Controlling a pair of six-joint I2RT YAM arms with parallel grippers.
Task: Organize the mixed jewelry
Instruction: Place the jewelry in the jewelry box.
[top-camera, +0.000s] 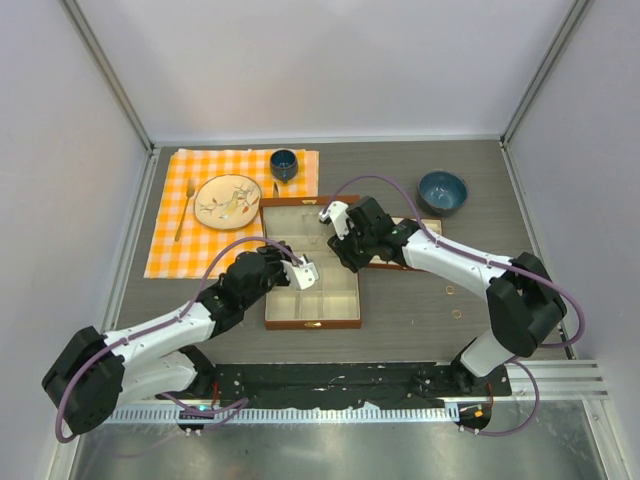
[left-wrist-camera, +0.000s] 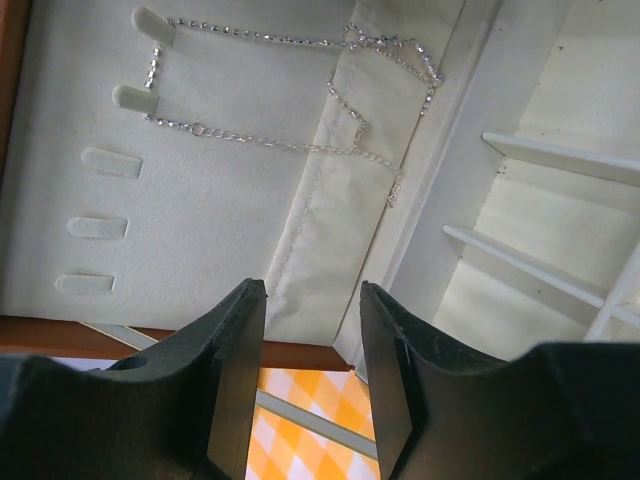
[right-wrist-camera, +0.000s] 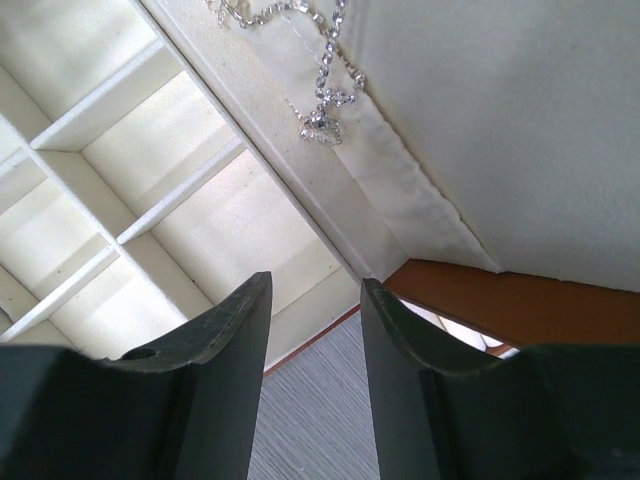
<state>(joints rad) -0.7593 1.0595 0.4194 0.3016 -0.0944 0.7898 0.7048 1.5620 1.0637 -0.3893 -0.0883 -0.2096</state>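
Dark left fingers (left-wrist-camera: 245, 330) fill the foreground of the left wrist view. They are held partly apart and nothing is gripped between them. The right fingers (right-wrist-camera: 250, 320) are likewise seen parted and empty in the right wrist view. Both pairs are poised over the open brown box (top-camera: 290, 325) in the middle of the desk (top-camera: 400, 340).

The necklace (left-wrist-camera: 300, 145) is found inside the box, on the cream padded lid panel (left-wrist-camera: 220, 220). It is looped round the two uppermost of a row of small tabs (left-wrist-camera: 135, 97), and from there both strands are trailed across to the stitched pocket edge (left-wrist-camera: 320, 200), where they sag in loose curves. It is judged to be hung but not yet neatly laid.

Two tiny copper-coloured rings (top-camera: 450, 290) are seen lying on the bare desk, well apart from the box on its right side. The divided compartments (right-wrist-camera: 200, 190) appear unfilled, as far as can be seen. The ring part of the job is therefore judged to be left undone.

The necklace is a very fine silver chain of small bright links, slack and easily tangled. A bunched, glittering knot (right-wrist-camera: 322, 125) is shown at the fold; whether it is the pendant or the clasp cannot be told.
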